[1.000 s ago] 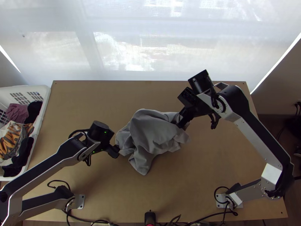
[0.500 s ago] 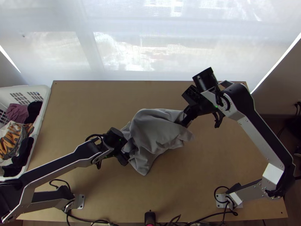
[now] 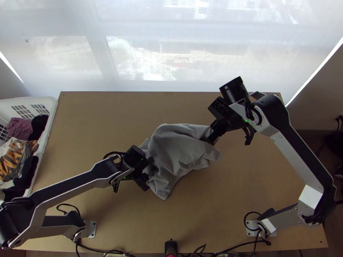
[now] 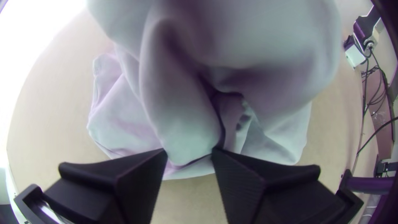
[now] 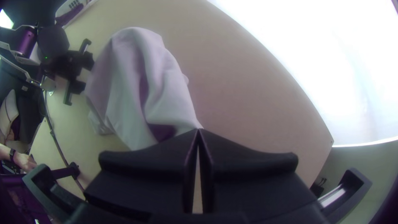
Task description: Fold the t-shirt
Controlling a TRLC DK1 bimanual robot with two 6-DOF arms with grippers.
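The grey t-shirt (image 3: 178,147) lies bunched in the middle of the table. At its left side in the top view is my left gripper (image 3: 147,176). In the left wrist view that left gripper (image 4: 189,154) stands open, with a fold of the t-shirt (image 4: 182,128) between its fingertips. My right gripper (image 3: 210,138) is at the cloth's upper right part in the top view. In the right wrist view the right gripper (image 5: 199,131) is closed on an edge of the t-shirt (image 5: 141,87), which slopes away from the fingertips in loose folds.
A white basket (image 3: 52,112) with several garments stands at the table's left edge. Cables (image 3: 103,252) run along the near edge of the table (image 3: 240,205), beside a small black device (image 3: 170,247). A person's hand (image 5: 25,161) shows in the right wrist view.
The left gripper has moved right, onto the cloth's left part. The right gripper has shifted slightly right and away from the near edge, and the cloth's right part has moved a little with it.
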